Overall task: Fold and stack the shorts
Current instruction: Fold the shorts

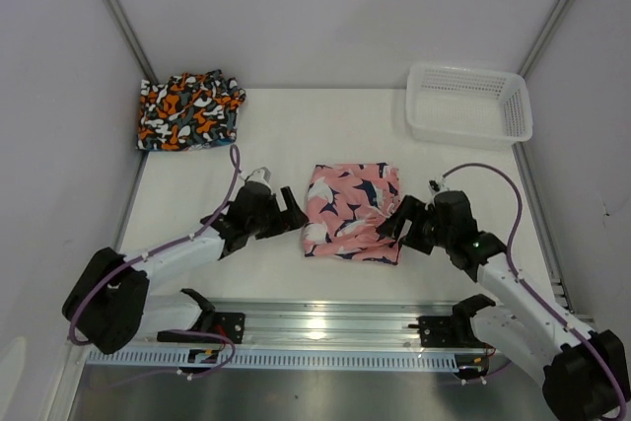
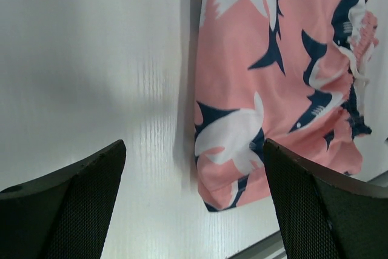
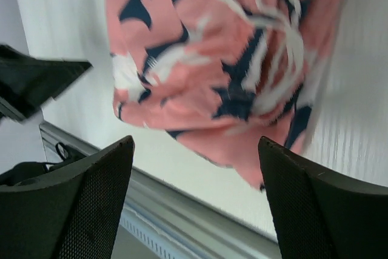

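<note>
The pink shorts [image 1: 353, 212] are salmon with a print of white and navy shark-like shapes (a white cord shows at one edge), and the camouflage shorts [image 1: 189, 110] mix orange, white and black blotches with touches of teal. The bench [image 1: 286, 145] is white, the mesh basket [image 1: 468, 105] is white too, and the left gripper [image 1: 293, 208] and right gripper [image 1: 396, 225] are black on white arms [image 1: 177, 253] trailing purple cables [image 1: 235, 179].
</note>
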Available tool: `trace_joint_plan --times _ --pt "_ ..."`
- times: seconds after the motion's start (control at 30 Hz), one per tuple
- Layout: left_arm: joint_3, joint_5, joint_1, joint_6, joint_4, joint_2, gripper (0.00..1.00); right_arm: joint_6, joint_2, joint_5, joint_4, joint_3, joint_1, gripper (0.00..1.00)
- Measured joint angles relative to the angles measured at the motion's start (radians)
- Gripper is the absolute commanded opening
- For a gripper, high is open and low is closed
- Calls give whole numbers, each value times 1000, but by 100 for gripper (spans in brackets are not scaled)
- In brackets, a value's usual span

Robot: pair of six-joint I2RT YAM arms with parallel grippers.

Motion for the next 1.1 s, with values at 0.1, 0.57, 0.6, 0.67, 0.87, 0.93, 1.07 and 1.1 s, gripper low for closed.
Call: trace_joint_plan --times 0.1,0.57,0.6,0.67,0.87,0.93,1.07,1.1 --pt "75 34 43 26 -7 85 95 76 -106 15 -40 -97 51 87" --pt "495 202 206 147 32 420 96 698 -282 471 -33 -268 691 98" --pt "505 209 206 155 34 440 96 746 -230 522 -2 -278 740 99" --pt "539 229 206 174 36 485 95 823 -143 597 45 -292 794 99" --pt "681 311 213 252 40 618 96 1010 34 790 246 -294 854 99" --pt "708 344 221 269 44 641 95 1054 87 848 306 -294 876 99" --pt "728 405 254 285 58 658 96 1123 142 917 358 -294 879 99" --pt "734 412 261 288 59 662 96 1138 152 930 366 -294 875 99"
